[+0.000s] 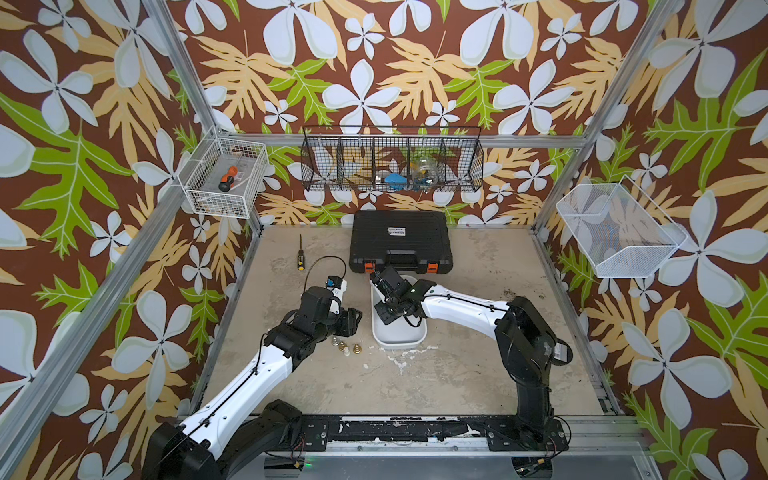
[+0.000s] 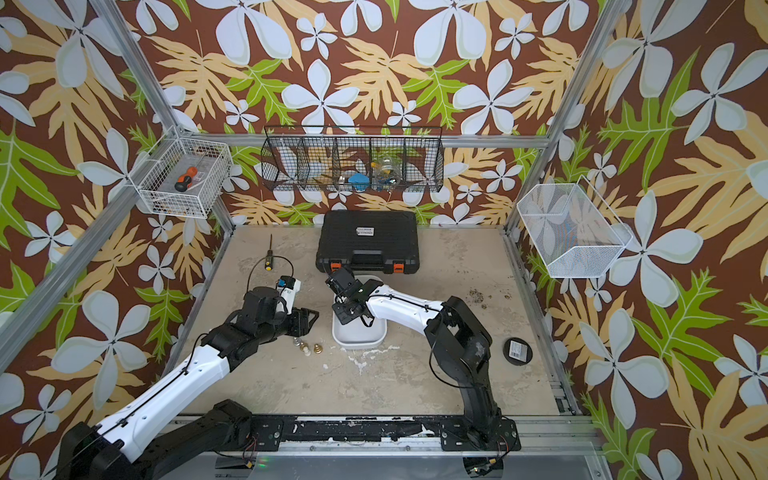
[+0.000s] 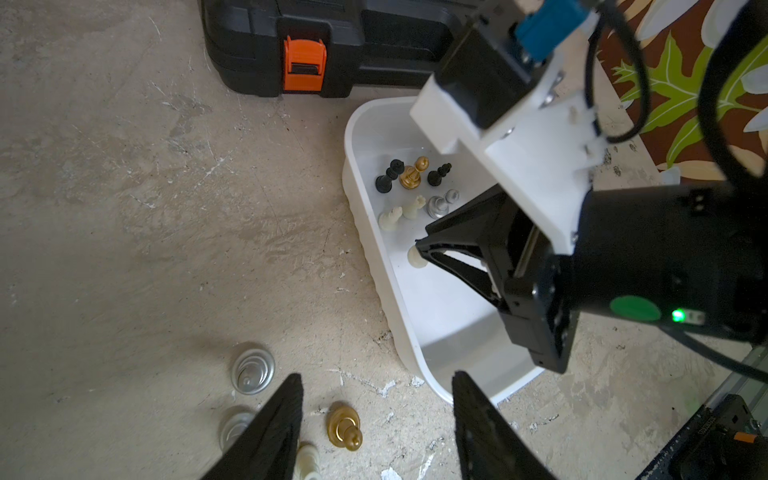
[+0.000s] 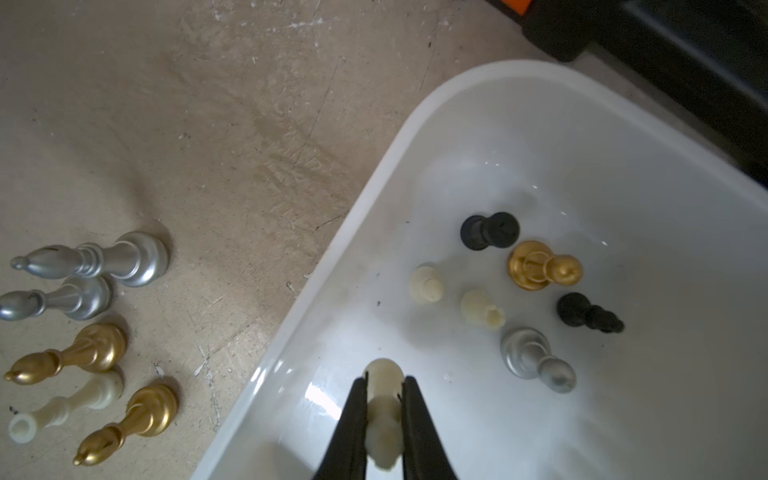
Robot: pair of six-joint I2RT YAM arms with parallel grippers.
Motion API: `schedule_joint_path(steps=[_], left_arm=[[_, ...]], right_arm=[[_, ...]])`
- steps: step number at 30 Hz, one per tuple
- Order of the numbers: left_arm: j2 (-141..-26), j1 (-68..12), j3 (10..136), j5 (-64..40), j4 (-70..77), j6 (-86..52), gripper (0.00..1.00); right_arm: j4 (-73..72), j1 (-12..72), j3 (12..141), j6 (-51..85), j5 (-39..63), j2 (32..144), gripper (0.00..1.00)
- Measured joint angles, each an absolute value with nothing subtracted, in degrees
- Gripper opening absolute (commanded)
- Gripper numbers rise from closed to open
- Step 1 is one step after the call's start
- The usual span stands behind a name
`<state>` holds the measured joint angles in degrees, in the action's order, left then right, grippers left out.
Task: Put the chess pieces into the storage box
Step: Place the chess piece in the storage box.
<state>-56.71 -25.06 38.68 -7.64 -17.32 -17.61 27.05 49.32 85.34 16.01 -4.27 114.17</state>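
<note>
The white storage box (image 1: 400,341) lies mid-table, in front of the black case. Several chess pieces (image 4: 536,266) in black, gold, cream and silver sit inside it. My right gripper (image 4: 385,380) is over the box's near-left part, shut on a cream chess piece (image 4: 384,419) held low above the box floor. Several more pieces, silver, gold and cream (image 1: 345,347), stand on the table just left of the box. My left gripper (image 3: 376,376) hangs open over them. A gold piece (image 3: 344,426) is below the gap between its fingers, and nothing is held.
A black toolcase (image 1: 401,241) with orange latches lies right behind the box. A screwdriver (image 1: 300,259) rests at the far left of the table, and a round black disc (image 2: 517,351) at the right. Wire baskets (image 1: 226,176) hang on the walls.
</note>
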Motion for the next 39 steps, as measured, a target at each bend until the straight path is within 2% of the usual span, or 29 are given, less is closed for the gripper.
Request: schedule_joint_path(steps=[39], left_arm=[[-56.62, -25.06, 38.68, -8.47, -16.88, -16.80, 0.60]], right_arm=[[19.40, 48.84, 82.72, 16.10, -8.93, 117.75, 0.14]])
